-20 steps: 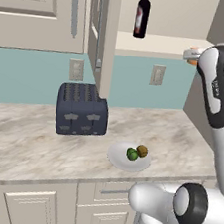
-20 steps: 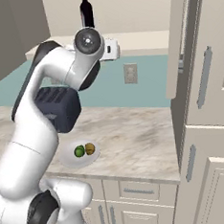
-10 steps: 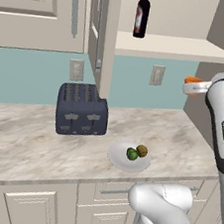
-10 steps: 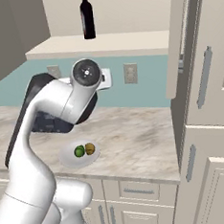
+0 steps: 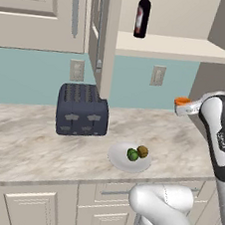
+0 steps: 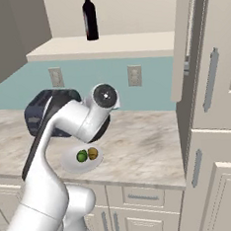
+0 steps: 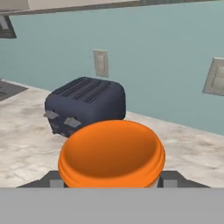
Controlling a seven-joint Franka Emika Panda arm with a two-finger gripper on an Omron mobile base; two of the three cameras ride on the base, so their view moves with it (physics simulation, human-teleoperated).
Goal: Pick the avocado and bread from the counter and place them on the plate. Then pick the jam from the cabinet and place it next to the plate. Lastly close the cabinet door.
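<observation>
While one avocado [image 5: 132, 155] and one piece of bread [image 5: 142, 151] sit together on the single white plate [image 5: 116, 156], the end effector [image 5: 182, 105] grips one orange jam [image 7: 112, 153] jar in the air.
Held above the marble surface [image 5: 25, 143] to the plate's right, the jar is clear of the open cabinet [image 5: 173, 47], whose shelf carries one wine bottle [image 5: 142, 14]. One dark toaster [image 5: 82, 109] and two wall outlets [image 5: 158, 75] back onto a teal wall [image 5: 29, 76].

Bare counter [image 5: 181, 138] right of plate [image 5: 116, 156]; toaster [image 5: 82, 109] behind-left.
</observation>
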